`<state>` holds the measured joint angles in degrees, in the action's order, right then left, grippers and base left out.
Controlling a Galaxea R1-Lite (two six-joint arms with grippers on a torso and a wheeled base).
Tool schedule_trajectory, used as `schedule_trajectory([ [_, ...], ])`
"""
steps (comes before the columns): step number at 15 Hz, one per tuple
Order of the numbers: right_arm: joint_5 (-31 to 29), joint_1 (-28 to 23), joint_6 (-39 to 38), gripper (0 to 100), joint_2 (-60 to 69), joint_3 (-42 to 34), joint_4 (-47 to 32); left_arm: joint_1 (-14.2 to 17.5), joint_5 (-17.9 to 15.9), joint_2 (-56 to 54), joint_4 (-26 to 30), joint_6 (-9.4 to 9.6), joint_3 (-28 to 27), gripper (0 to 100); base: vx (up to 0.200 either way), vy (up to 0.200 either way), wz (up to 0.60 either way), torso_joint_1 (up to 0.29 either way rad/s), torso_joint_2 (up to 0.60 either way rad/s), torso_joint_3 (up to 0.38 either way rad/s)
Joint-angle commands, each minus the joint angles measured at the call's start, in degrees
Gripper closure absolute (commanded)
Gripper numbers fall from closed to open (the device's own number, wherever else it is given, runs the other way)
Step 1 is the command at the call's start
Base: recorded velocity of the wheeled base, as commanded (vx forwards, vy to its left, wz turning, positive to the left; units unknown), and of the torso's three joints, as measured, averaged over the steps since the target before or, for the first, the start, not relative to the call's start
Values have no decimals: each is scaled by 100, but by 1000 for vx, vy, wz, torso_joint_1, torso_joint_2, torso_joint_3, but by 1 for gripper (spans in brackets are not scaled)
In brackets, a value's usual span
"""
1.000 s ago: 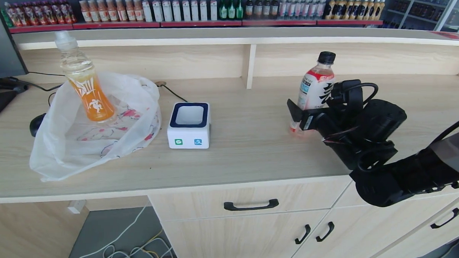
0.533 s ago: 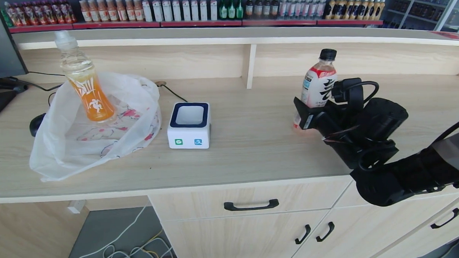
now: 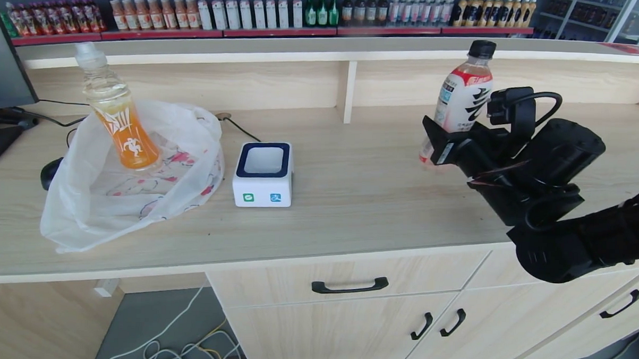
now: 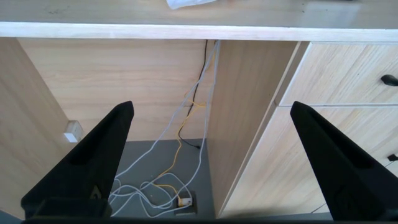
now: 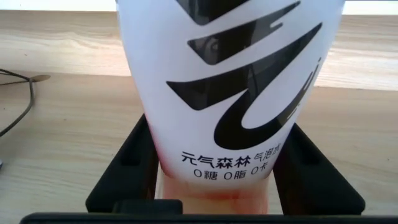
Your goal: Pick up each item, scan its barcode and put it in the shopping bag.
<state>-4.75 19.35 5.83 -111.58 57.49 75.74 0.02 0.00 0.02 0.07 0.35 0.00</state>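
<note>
so the orange bottle (image 3: pixel 120 119) sits in the shopping bag (image 3: pixel 84 214), the right gripper (image 3: pixel 438 144) is pinching the white bottle (image 3: pixel 463 97), scanner (image 3: pixel 263 173) and bagging left for that one

My right arm's matte-black cylindrical housings (image 3: pixel 565 151) carry a looped black cable (image 3: pixel 545 94) and thin red wires (image 3: pixel 497 174). My left gripper (image 4: pixel 208 168) ends in black wedge-shaped fingers (image 4: pixel 87 165).

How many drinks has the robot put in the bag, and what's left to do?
One looks done: the orange bottle stands in the shopping bag. In hand: the right end effector grips the white-labelled bottle, off to the side of the scanner. Left: scanning that bottle and bagging it.
</note>
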Motion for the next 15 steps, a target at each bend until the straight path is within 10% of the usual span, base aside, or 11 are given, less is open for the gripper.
schedule_trajectory([
  [1, -17, 8, 24, 100, 479, -361, 11, 6, 0, -2, 1, 0, 0, 0, 0, 0, 0, 0, 0, 0],
  [6, -17, 351, 15, 100, 1675, -2154, 81, 6, 0, -2, 1, 0, 0, 0, 0, 0, 0, 0, 0, 0],
  [15, 45, 588, -196, 100, 2501, -3068, 108, -2, 0, -2, 1, 0, 0, 0, 0, 0, 0, 0, 0, 0],
])
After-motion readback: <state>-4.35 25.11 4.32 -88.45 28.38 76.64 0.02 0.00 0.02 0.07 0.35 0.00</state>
